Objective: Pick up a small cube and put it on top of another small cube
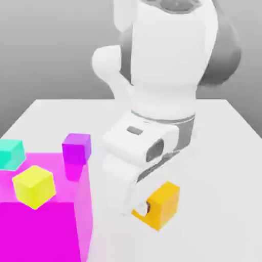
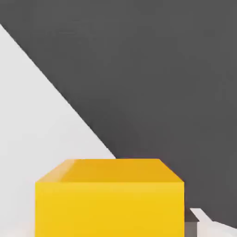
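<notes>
1. Here the gripper [image 1: 148, 209] is grasping the amber cube [image 1: 165, 205], to the exterior view's right of the glossy magenta block [image 1: 43, 230].
2. The exterior view is showing teal [image 1: 11, 154], purple [image 1: 75, 149] and lemon-yellow cubes [image 1: 35, 187] sitting on that block.
3. The hand view is bringing up the amber cube's flat face, with a smooth dark grey expanse [image 2: 157, 78] meeting a plain white surface [image 2: 37, 125] along a slanting edge.
</notes>
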Controlling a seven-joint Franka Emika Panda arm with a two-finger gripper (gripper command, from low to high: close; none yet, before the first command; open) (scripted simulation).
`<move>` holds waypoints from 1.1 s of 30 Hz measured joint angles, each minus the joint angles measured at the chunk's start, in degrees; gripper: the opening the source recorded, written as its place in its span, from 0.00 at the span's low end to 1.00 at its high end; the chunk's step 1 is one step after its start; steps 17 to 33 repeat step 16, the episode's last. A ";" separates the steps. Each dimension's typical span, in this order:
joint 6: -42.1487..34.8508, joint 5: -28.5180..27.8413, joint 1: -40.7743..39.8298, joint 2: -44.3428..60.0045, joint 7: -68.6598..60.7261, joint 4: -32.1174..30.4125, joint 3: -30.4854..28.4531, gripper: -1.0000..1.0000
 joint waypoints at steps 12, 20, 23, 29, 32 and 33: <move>-2.81 1.05 -14.09 -1.94 -2.08 0.43 0.98 1.00; -5.79 0.64 -10.96 -2.90 -1.86 2.57 1.92 1.00; -5.79 0.64 -10.96 -2.90 -1.86 2.57 1.92 1.00; -5.79 0.64 -10.96 -2.90 -1.86 2.57 1.92 1.00; -5.79 0.64 -10.96 -2.90 -1.86 2.57 1.92 1.00; -5.79 0.64 -10.96 -2.90 -1.86 2.57 1.92 1.00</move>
